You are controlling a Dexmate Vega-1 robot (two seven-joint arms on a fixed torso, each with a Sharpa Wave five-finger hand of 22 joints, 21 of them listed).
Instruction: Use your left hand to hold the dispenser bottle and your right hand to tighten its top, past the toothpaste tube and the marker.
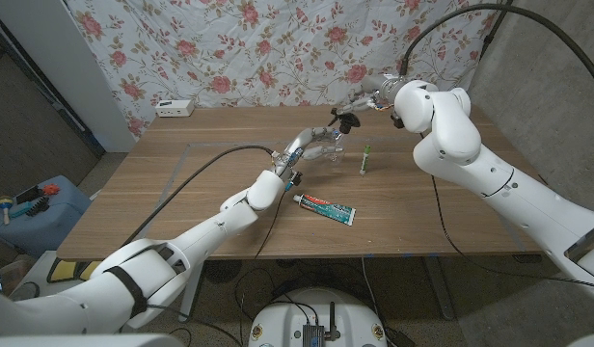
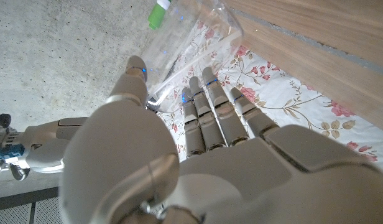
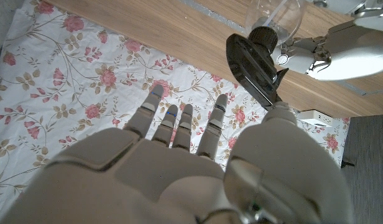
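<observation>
The clear dispenser bottle [image 1: 335,146] is in the air past mid-table, and my left hand [image 1: 314,145] grips its body from the left. In the left wrist view the fingers [image 2: 207,102] wrap the bottle [image 2: 191,43]. Its black pump top [image 1: 347,120] sticks up above the hand. My right hand [image 1: 367,99] hovers just behind and above that top, fingers spread. In the right wrist view the thumb [image 3: 285,134] sits at the tip of the pump top [image 3: 253,62], while the other fingers stay off it. The green-capped marker [image 1: 365,159] stands upright right of the bottle. The toothpaste tube [image 1: 326,207] lies nearer me.
A white power strip [image 1: 175,107] sits at the table's back left, in front of the floral cloth [image 1: 278,48]. A black cable [image 1: 205,166] runs over the tabletop beside my left arm. A blue box [image 1: 32,207] stands on the floor to the left.
</observation>
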